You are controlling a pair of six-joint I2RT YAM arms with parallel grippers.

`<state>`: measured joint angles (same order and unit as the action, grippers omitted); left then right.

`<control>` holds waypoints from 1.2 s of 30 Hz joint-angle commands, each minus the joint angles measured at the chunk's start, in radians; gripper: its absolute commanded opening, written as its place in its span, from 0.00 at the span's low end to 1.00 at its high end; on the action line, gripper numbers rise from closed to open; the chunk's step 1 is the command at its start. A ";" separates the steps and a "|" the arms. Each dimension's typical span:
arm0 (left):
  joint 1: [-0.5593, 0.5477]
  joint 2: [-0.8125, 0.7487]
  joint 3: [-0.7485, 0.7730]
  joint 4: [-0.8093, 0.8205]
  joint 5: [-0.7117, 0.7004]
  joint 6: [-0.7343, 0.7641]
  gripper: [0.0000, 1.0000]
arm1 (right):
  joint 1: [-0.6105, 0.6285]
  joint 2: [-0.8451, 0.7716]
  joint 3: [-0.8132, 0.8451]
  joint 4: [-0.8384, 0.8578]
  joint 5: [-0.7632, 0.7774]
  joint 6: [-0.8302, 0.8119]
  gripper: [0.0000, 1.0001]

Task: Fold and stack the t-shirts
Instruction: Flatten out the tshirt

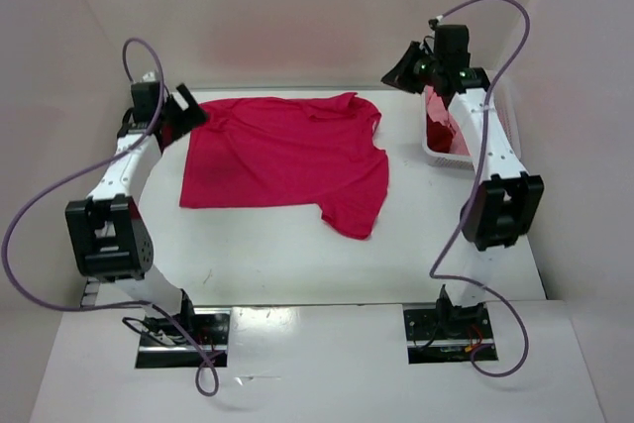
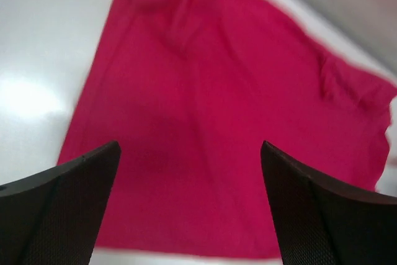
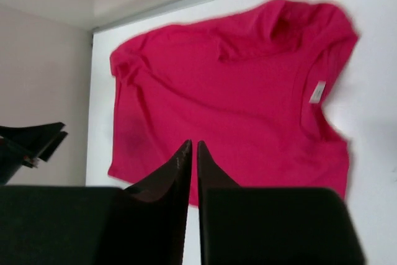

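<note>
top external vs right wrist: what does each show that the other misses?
Top external only: white plastic mesh basket at the table's right edge. Right wrist only: small white neck label inside the collar; right gripper jaws nearly together, empty. Both: bright magenta-red t-shirt spread on the white table, left gripper by its edge.

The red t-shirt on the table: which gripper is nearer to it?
Left. The left gripper is right beside the red t-shirt, at its far-left corner. The right gripper is apart from it, off its far-right side, left of the basket.
</note>
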<state>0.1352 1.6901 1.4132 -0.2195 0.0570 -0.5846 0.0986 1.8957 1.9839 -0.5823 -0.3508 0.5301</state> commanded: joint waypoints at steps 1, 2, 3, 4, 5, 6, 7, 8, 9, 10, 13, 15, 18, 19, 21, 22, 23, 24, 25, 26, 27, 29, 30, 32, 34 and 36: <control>-0.003 -0.183 -0.230 0.031 0.044 -0.027 1.00 | 0.052 -0.191 -0.248 0.125 0.013 -0.009 0.09; -0.003 -0.248 -0.287 0.031 0.081 -0.043 0.93 | 0.065 -0.222 -0.352 0.125 0.024 -0.009 0.09; -0.003 -0.280 -0.337 0.031 0.081 -0.058 0.81 | 0.100 -0.248 -0.396 0.125 0.038 -0.009 0.09; -0.003 -0.312 -0.429 0.000 0.081 -0.101 0.53 | 0.121 -0.301 -0.434 0.125 0.052 -0.009 0.09; -0.003 -0.375 -0.471 -0.013 0.072 -0.124 0.45 | 0.140 -0.326 -0.515 0.125 0.073 -0.009 0.09; 0.009 -0.404 -0.508 -0.044 0.041 -0.148 0.42 | 0.173 -0.384 -0.558 0.140 0.073 0.002 0.11; 0.029 -0.435 -0.545 -0.053 0.029 -0.173 0.40 | 0.187 -0.414 -0.603 0.150 0.073 0.011 0.12; 0.046 -0.493 -0.613 -0.054 0.018 -0.217 0.40 | 0.199 -0.440 -0.690 0.150 0.073 0.024 0.13; 0.059 -0.519 -0.643 -0.063 -0.014 -0.242 0.40 | 0.217 -0.463 -0.730 0.150 0.073 0.024 0.15; 0.093 -0.541 -0.669 -0.063 -0.025 -0.263 0.40 | 0.217 -0.484 -0.803 0.150 0.073 0.033 0.15; 0.133 -0.549 -0.732 -0.051 -0.025 -0.331 0.45 | 0.227 -0.555 -0.948 0.139 0.062 0.051 0.15; 0.145 -0.535 -0.775 -0.011 -0.025 -0.385 0.50 | 0.227 -0.612 -1.013 0.139 0.062 0.060 0.15; 0.179 -0.494 -0.809 0.061 -0.036 -0.437 0.57 | 0.227 -0.673 -1.106 0.139 0.062 0.070 0.16; 0.191 -0.468 -0.819 0.072 -0.048 -0.446 0.60 | 0.227 -0.673 -1.131 0.139 0.062 0.070 0.17; 0.210 -0.434 -0.820 0.100 -0.060 -0.465 0.60 | 0.227 -0.685 -1.131 0.139 0.040 0.070 0.19; 0.210 -0.425 -0.820 0.109 -0.060 -0.465 0.60 | 0.227 -0.685 -1.131 0.139 0.039 0.070 0.19; 0.210 -0.415 -0.820 0.109 -0.060 -0.478 0.60 | 0.227 -0.685 -1.131 0.139 0.039 0.070 0.19; 0.210 -0.391 -0.820 0.136 -0.060 -0.491 0.60 | 0.227 -0.696 -1.131 0.139 0.030 0.070 0.19; 0.210 -0.377 -0.809 0.146 -0.060 -0.491 0.60 | 0.227 -0.696 -1.131 0.139 0.030 0.070 0.19; 0.210 -0.365 -0.798 0.166 -0.060 -0.504 0.60 | 0.227 -0.696 -1.131 0.139 0.030 0.070 0.20; 0.210 -0.336 -0.798 0.176 -0.060 -0.517 0.60 | 0.227 -0.696 -1.131 0.139 0.030 0.070 0.20; 0.210 -0.302 -0.789 0.198 -0.060 -0.517 0.60 | 0.227 -0.696 -1.131 0.139 0.030 0.070 0.20; 0.210 -0.268 -0.777 0.221 -0.060 -0.527 0.60 | 0.227 -0.696 -1.131 0.139 0.020 0.070 0.20; 0.210 -0.235 -0.764 0.230 -0.051 -0.528 0.60 | 0.227 -0.696 -1.131 0.139 0.019 0.070 0.20; 0.210 -0.198 -0.750 0.245 -0.042 -0.537 0.58 | 0.227 -0.696 -1.131 0.139 0.019 0.070 0.20; 0.210 -0.185 -0.740 0.256 -0.042 -0.547 0.55 | 0.227 -0.696 -1.131 0.139 0.019 0.070 0.20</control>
<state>0.3416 1.4773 0.6460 -0.0154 0.0204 -1.1061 0.3267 1.2251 0.8505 -0.4797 -0.3260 0.5983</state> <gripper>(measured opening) 0.562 0.197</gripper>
